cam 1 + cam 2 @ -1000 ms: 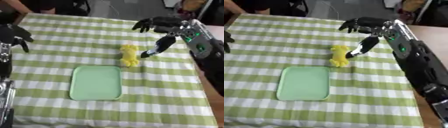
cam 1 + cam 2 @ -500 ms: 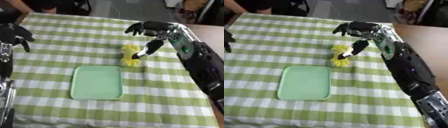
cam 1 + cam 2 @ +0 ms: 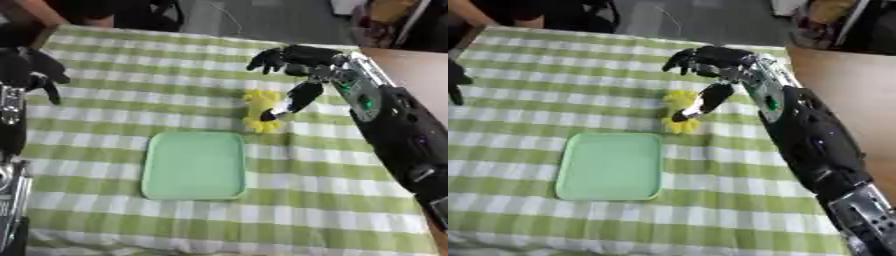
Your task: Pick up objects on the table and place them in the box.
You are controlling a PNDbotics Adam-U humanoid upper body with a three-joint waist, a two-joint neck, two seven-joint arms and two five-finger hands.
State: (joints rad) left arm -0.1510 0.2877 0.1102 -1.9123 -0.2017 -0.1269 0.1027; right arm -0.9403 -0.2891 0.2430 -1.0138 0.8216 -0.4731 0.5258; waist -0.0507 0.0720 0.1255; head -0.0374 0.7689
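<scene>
The right hand (image 3: 302, 60) is hovering spread open above the yellow toy (image 3: 261, 111); its thumb tip is above the toy, gripping nothing; the toy is lying just beyond the green tray (image 3: 193, 165); the left hand (image 3: 31, 67) is idling, fingers curled loosely.

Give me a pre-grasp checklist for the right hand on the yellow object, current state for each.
1. Right hand over target: ok. It hangs above the yellow object, thumb reaching down towards it.
2. Hand open for grasp: ok. Fingers are spread, not curled round anything.
3. Contact with object: none yet. The thumb tip is above the object, not touching it.
4. Object free of neighbours: ok. It lies alone on the checked cloth, just beyond the tray's far right corner.
5. Drop spot free: ok. The green tray holds nothing.
6. Left hand out of the way: ok. It sits at the left edge, far from the object.
</scene>
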